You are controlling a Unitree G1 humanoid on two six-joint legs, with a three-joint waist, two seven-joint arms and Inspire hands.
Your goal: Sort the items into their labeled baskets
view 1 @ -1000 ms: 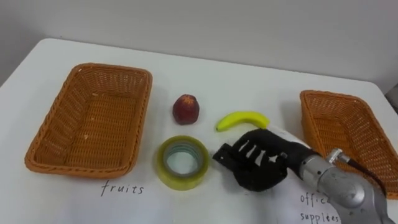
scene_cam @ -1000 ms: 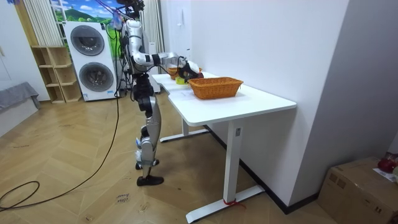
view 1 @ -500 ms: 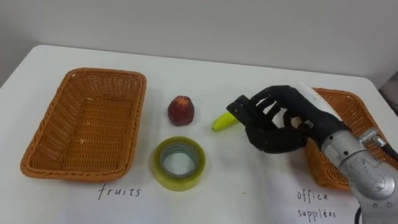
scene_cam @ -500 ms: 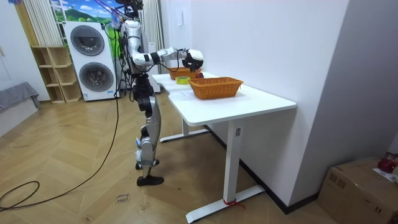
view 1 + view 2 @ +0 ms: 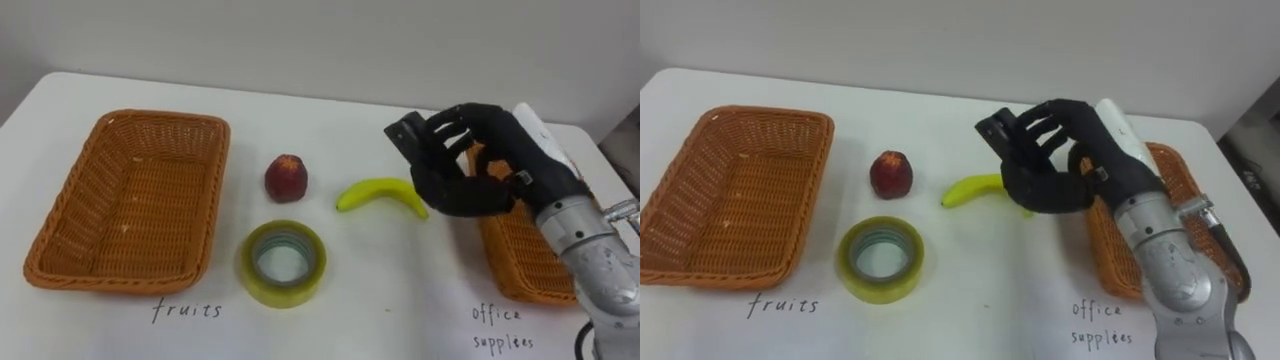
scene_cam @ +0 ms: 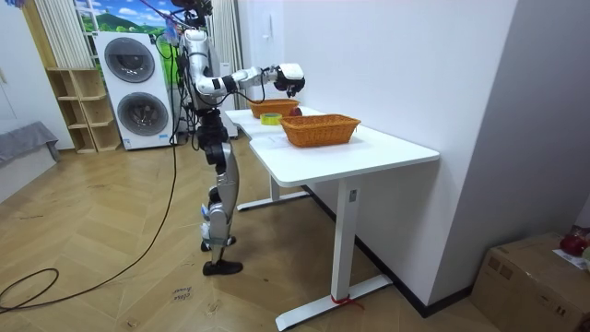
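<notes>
My right hand (image 5: 470, 170) hangs above the table between the banana and the right wicker basket (image 5: 515, 272), fingers curled round a small flat black object (image 5: 408, 133). The same hand (image 5: 1065, 165) and black object (image 5: 996, 130) show in the right eye view. A yellow banana (image 5: 382, 194) lies just left of and below the hand. A red apple (image 5: 286, 177) sits left of the banana. A yellow-green tape roll (image 5: 283, 263) lies in front of the apple. The left wicker basket (image 5: 160, 118) holds nothing.
Handwritten labels on the white table (image 5: 330, 110) sit in front of each basket. In the room view I stand at the table's long side with my right hand (image 6: 291, 77) raised over it; a wicker basket (image 6: 320, 129) is nearest the camera. A washing machine (image 6: 129, 88) stands behind me.
My right hand rose from the table beside the tape roll and moved right and back toward the right basket with the black object. The banana is now uncovered.
</notes>
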